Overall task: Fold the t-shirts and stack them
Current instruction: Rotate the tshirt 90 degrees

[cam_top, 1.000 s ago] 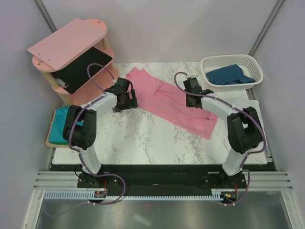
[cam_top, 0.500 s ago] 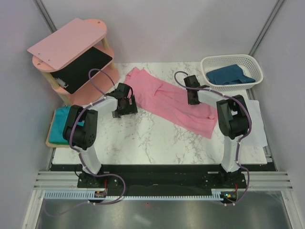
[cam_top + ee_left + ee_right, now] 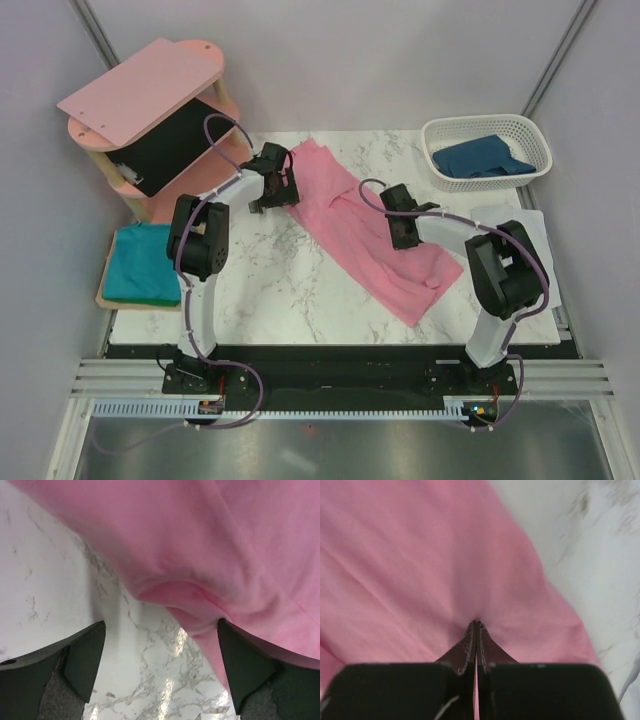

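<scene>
The light pink t-shirt (image 3: 365, 235) lies flat, slanting from the back middle of the marble table to the front right. My left gripper (image 3: 274, 193) is open at the shirt's left edge. In the left wrist view (image 3: 162, 667) the jaws stand wide apart over bare marble, and the right finger (image 3: 250, 667) is against a fold of the pink shirt (image 3: 210, 545). My right gripper (image 3: 403, 228) is low on the shirt's middle and shut on a pinch of the pink cloth (image 3: 476, 626). The teal t-shirt (image 3: 145, 265) lies folded at the left. The dark blue t-shirt (image 3: 485, 160) lies in the basket.
A pink wooden shelf unit (image 3: 150, 100) holding a black panel stands at the back left. The teal shirt rests on a wooden board (image 3: 103, 290) at the table's left edge. A white basket (image 3: 535, 135) stands at the back right. A white sheet (image 3: 535, 250) lies at the right.
My left gripper has moved back and right to the shirt's left edge. My right gripper has shifted nearer with the cloth, and the shirt now lies steeper, its lower end closer to the front.
</scene>
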